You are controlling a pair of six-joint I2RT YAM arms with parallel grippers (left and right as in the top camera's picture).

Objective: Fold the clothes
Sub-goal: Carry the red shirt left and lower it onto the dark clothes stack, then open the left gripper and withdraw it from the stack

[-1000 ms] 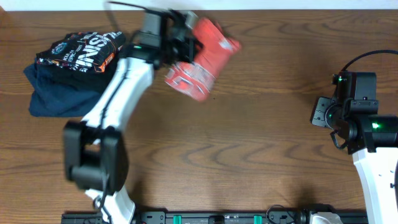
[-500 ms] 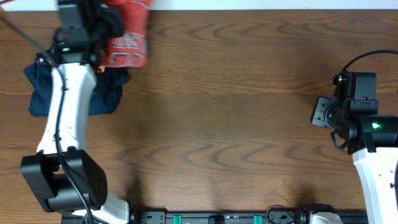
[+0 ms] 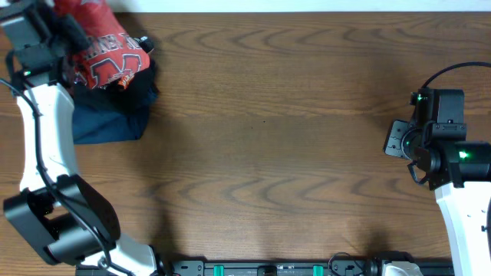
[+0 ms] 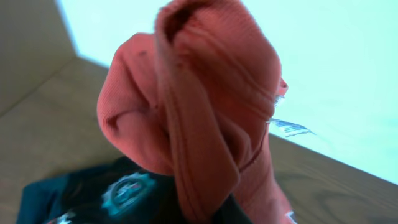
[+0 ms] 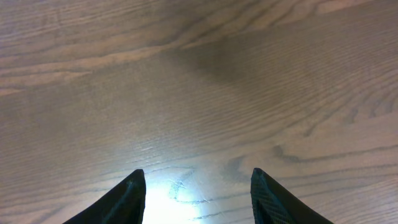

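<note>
T-shirt (image 3: 103, 57): upper left of the overhead frame, bunched over the black shirt (image 3: 143, 55) and navy garment (image 3: 107, 123)
left gripper (image 3: 70, 32): clamped on the T-shirt, its fingers hidden by red cloth that fills the wrist view
right gripper (image 5: 198, 196): far right, jaws apart over bare table (image 3: 268, 138), well apart from the pile

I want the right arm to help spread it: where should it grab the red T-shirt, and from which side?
Probably the loose printed end of the red T-shirt, coming from the open table side. The left gripper holds the other end bunched, so the printed end drapes free over the dark pile.
</note>
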